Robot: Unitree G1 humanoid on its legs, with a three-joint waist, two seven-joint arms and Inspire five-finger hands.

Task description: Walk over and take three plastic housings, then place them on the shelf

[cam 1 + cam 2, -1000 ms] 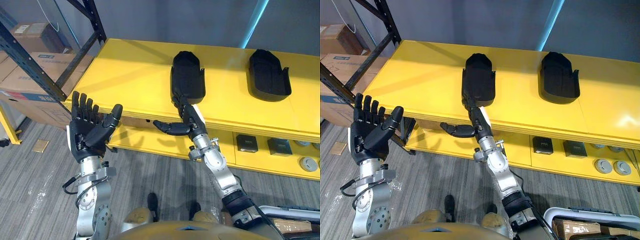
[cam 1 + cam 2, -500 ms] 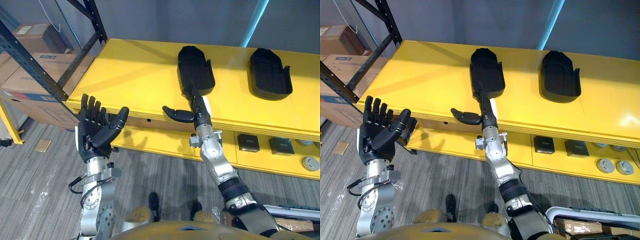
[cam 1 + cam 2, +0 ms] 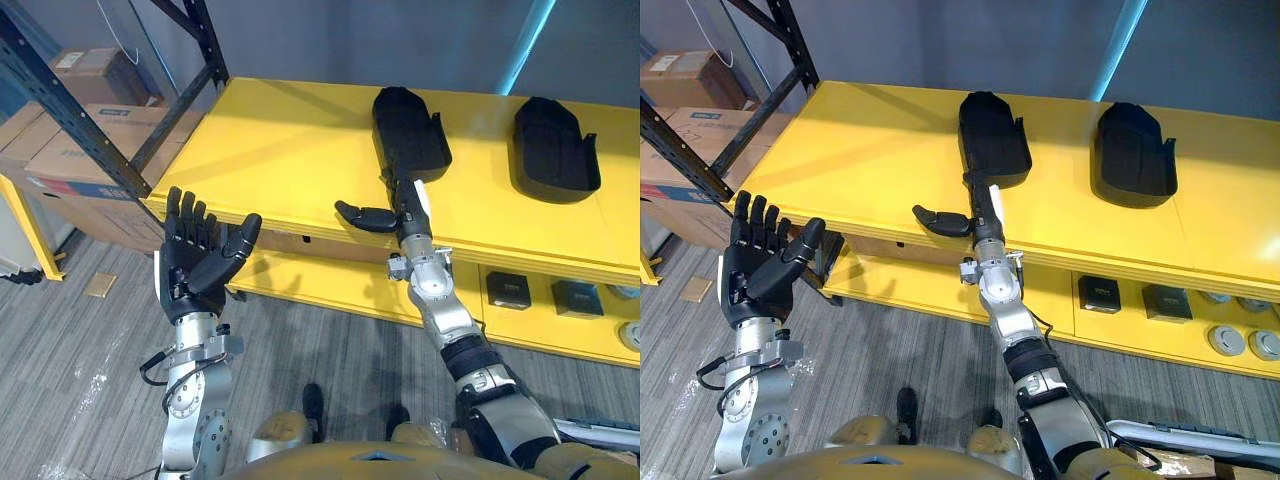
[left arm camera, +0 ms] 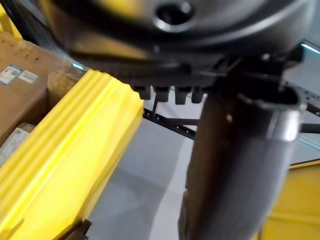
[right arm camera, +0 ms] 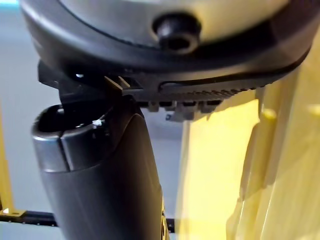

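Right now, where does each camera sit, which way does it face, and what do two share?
Left eye view: on the head, looking down at the yellow shelf with a left housing and a right housing; left hand raised open, right hand open at the left one.
Right eye view: same head, shares that whole scene.
Left wrist view: left wrist, along its hand towards the shelf's edge and a cardboard box.
Right wrist view: right wrist, past its thumb towards the shelf.

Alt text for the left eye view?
The open right robot hand touches the near end of a black plastic housing on the yellow shelf; a second housing lies to its right. The left robot hand is raised, open.
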